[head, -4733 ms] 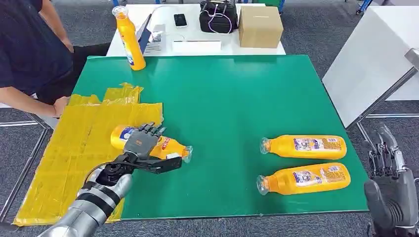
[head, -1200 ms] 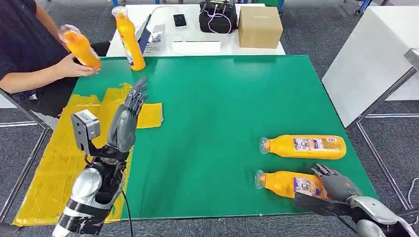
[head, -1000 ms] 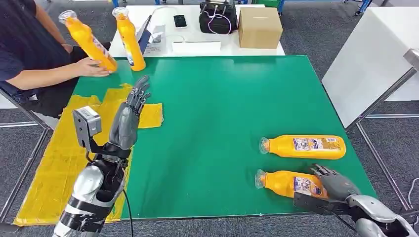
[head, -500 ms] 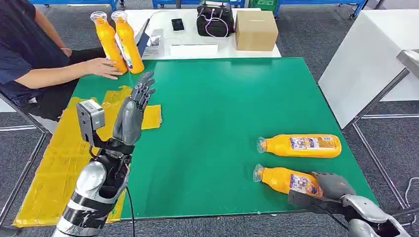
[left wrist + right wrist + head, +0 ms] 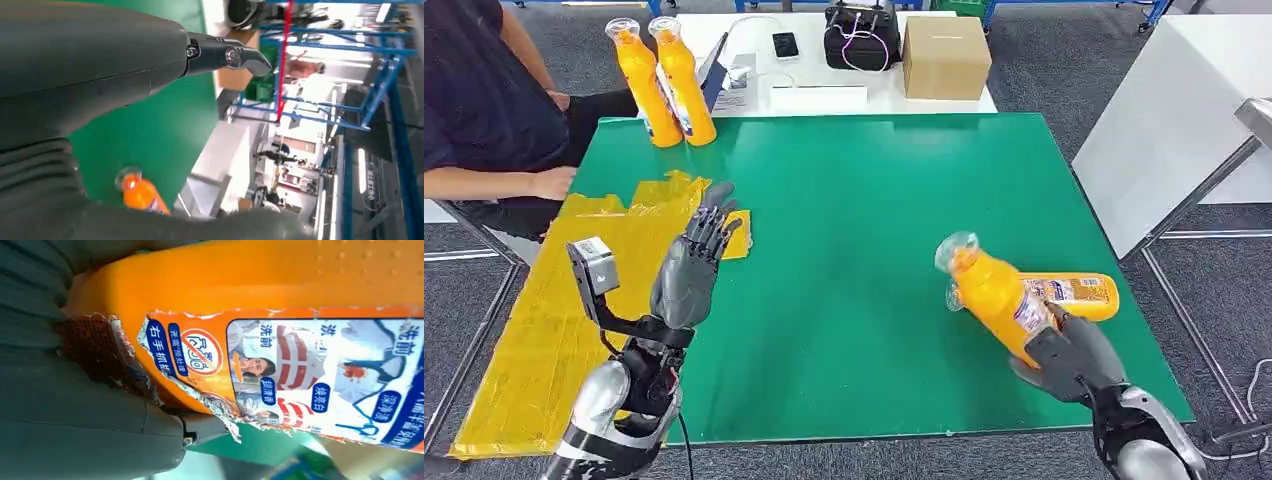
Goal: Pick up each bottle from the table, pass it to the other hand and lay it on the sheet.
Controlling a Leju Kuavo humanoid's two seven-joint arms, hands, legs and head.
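Bottle [image 5: 996, 296] now lifted in right robot hand [image 5: 1069, 357], above another bottle [image 5: 1074, 292]

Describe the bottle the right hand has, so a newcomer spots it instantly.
Start at the green table, near-right corner. The right hand grips an orange bottle by its base, raised and tilted, cap toward the middle. The other orange bottle behind it lies flat on the table.

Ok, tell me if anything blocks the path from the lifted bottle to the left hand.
Nothing visible does. The right hand holds the bottle tilted above the green table, and only bare mat lies between it and the raised, open left hand.
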